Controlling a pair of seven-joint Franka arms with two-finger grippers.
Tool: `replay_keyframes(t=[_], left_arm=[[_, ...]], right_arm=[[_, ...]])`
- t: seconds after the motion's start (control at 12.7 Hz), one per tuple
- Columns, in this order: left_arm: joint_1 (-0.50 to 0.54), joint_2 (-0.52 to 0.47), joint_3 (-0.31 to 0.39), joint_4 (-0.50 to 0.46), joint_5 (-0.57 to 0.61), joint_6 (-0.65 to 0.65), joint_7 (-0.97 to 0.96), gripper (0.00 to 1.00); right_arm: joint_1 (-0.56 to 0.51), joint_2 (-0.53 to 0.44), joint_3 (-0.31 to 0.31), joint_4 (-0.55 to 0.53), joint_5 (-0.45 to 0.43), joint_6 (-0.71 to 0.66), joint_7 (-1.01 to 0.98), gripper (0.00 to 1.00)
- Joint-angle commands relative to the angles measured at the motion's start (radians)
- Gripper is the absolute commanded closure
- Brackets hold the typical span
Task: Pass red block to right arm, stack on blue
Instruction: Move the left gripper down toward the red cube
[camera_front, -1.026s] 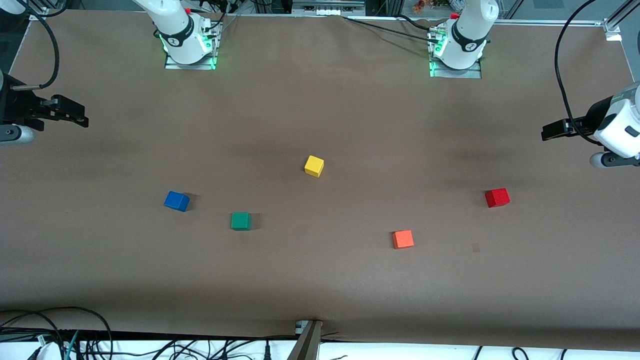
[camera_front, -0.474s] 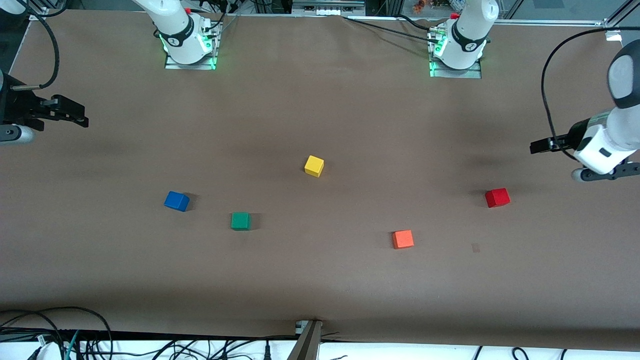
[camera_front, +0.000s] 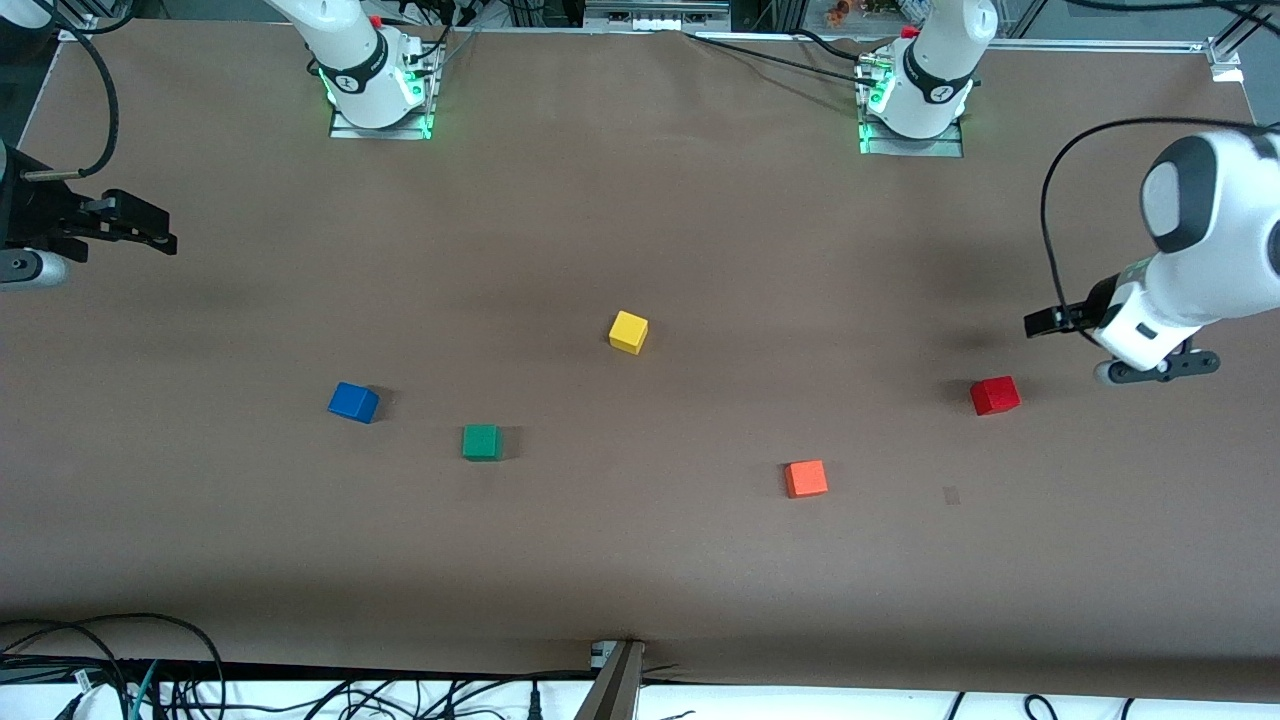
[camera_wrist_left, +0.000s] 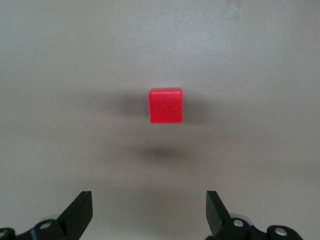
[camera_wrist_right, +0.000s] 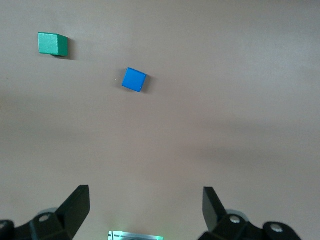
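Hovering left end effector wide open and empty, red block on table just ahead, untouched

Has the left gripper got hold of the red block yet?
No: in the left wrist view the red block sits alone on the table, well clear of the open left gripper.

A wide tabletop covered in plain matte brown paper fills nearly the whole front view, lit evenly from above with soft blurred shadows. Along its nearer edge runs a white strip strewn with tangled black cables. A metal frame rail and more cabling border the edge by the bases
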Motion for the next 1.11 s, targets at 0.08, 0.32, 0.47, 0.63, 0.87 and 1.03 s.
replay_keyframes(t=[0.08, 0.32, 0.47, 0.63, 0.87, 1.03], left_arm=[[0.009, 0.102, -0.008, -0.002, -0.021, 0.156, 0.019, 0.0], [0.008, 0.189, -0.008, -0.028, -0.021, 0.308, 0.019, 0.0], [0.009, 0.222, -0.008, -0.075, -0.021, 0.426, 0.019, 0.0], [0.009, 0.237, -0.008, -0.091, -0.021, 0.469, 0.019, 0.0], [0.009, 0.254, -0.008, -0.089, -0.021, 0.476, 0.019, 0.0], [0.009, 0.256, -0.008, -0.091, -0.02, 0.483, 0.03, 0.3]], right_arm=[[-0.01, 0.007, 0.003, 0.018, 0.012, -0.003, -0.012, 0.0], [-0.01, 0.007, 0.003, 0.018, 0.012, -0.001, -0.009, 0.0], [-0.01, 0.007, 0.005, 0.018, 0.012, -0.001, -0.009, 0.0], [-0.01, 0.007, 0.005, 0.018, 0.012, -0.001, -0.009, 0.0], [-0.01, 0.007, 0.003, 0.018, 0.012, -0.001, -0.01, 0.0], [-0.01, 0.007, 0.005, 0.018, 0.012, -0.001, -0.012, 0.0]])
